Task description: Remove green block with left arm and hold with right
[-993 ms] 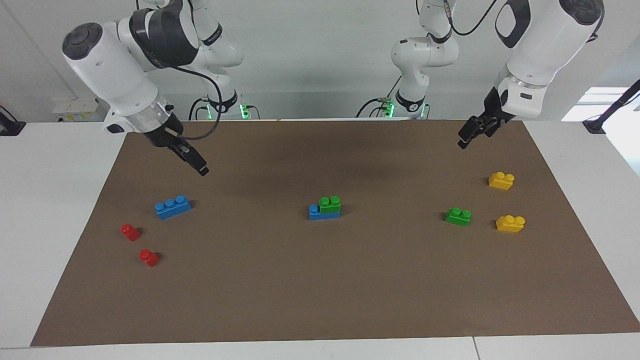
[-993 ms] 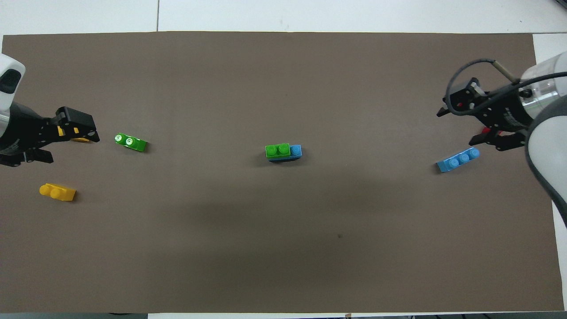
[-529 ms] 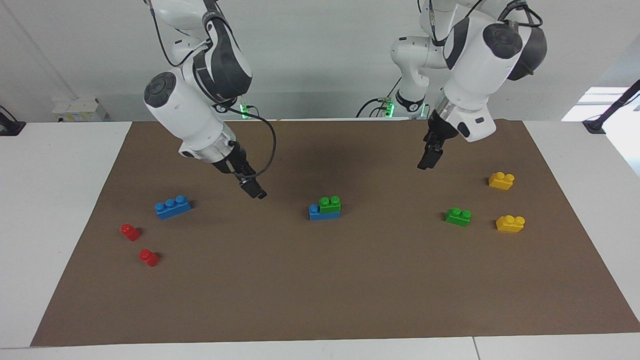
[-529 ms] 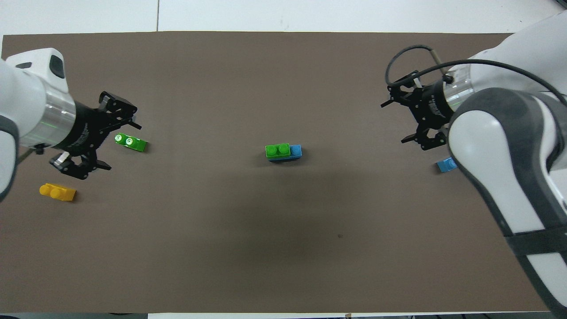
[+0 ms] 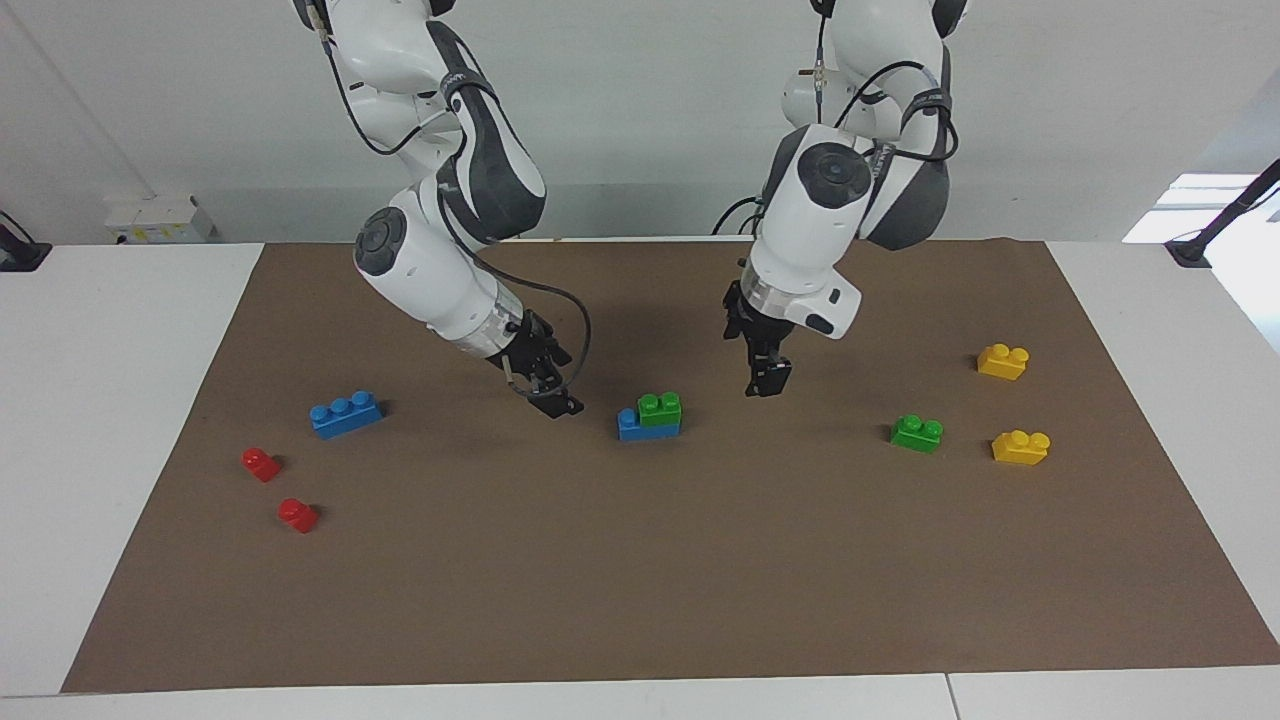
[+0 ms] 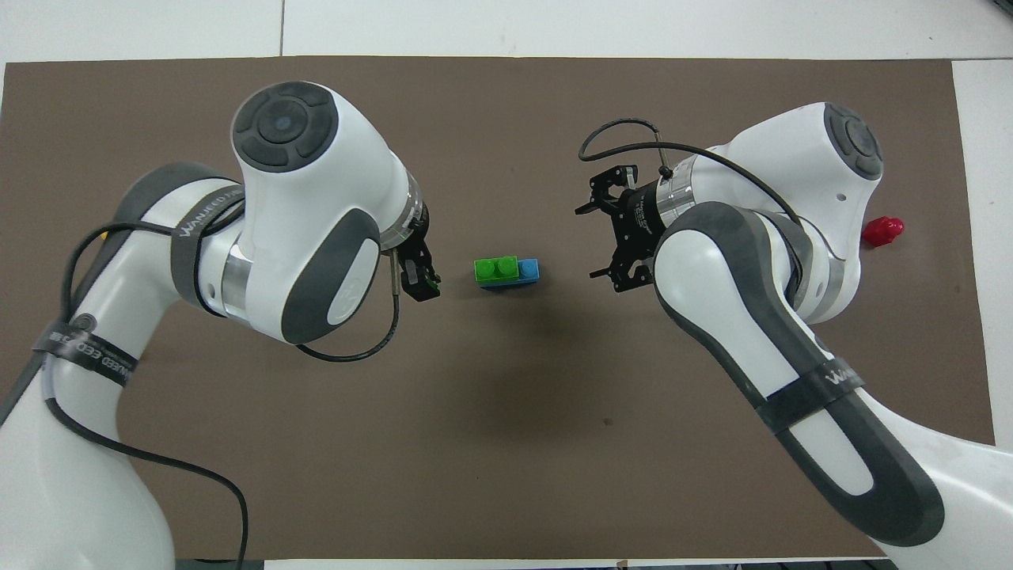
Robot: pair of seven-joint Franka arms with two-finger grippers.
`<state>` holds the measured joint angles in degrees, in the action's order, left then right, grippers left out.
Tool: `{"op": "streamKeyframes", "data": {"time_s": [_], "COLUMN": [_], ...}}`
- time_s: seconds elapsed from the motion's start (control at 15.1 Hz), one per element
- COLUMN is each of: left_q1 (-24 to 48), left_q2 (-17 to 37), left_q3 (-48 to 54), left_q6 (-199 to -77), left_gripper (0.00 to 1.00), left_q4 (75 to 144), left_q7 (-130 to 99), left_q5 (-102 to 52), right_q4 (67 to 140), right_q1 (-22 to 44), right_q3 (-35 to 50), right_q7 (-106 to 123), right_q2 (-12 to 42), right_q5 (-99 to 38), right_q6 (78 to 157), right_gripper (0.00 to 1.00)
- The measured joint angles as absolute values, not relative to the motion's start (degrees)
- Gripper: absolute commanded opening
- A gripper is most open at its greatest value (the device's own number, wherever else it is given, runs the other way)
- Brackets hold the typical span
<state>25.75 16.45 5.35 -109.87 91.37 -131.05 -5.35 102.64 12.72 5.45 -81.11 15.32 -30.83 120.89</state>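
Observation:
The green block (image 5: 661, 408) sits on top of a blue brick (image 5: 633, 428) in the middle of the brown mat; both also show in the overhead view, the green block (image 6: 496, 269) and the blue brick (image 6: 529, 270). My left gripper (image 5: 768, 380) hangs over the mat beside the stack, toward the left arm's end, apart from it; in the overhead view it (image 6: 420, 280) is mostly under its wrist. My right gripper (image 5: 550, 398) is open and empty, well above the mat beside the stack toward the right arm's end, its jaws spread in the overhead view (image 6: 593, 241).
A second loose green block (image 5: 917, 433) and two yellow bricks (image 5: 1003, 361) (image 5: 1020, 447) lie toward the left arm's end. A blue three-stud brick (image 5: 345, 413) and two red pieces (image 5: 261, 464) (image 5: 297, 514) lie toward the right arm's end.
Both arms have swung in from the ends of the mat toward the middle and lowered; each gripper now hangs close beside the green-on-blue stack. No brick has moved.

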Motion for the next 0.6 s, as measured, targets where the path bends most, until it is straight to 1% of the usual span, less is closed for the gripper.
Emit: {"op": "streamKeyframes", "data": {"time_s": [0.26, 0.46, 0.6], "left_q1": [29.2, 32.0, 32.3], "left_q2": [18.7, 21.7, 22.7], "left_q3": [5.2, 5.2, 5.2], "left_q6": [-116.7, -119.8, -122.5], "left_gripper": [1.00, 1.00, 1.00], "left_q4": [93.6, 94.1, 94.6], "left_q7": [-138.6, -141.8, -143.0], "left_q5": [-5.3, -3.7, -3.0], "right_q4": [103.8, 104.2, 104.3], "right_q1": [14.0, 15.5, 15.8], "right_q3": [5.4, 5.4, 5.4], "right_q7": [-82.8, -82.9, -82.9], "right_q2": [16.0, 18.6, 20.3], "right_q5": [-31.1, -32.8, -34.3], "right_q6": [123.4, 126.5, 128.3], "right_gripper": [0.94, 0.95, 0.95]}}
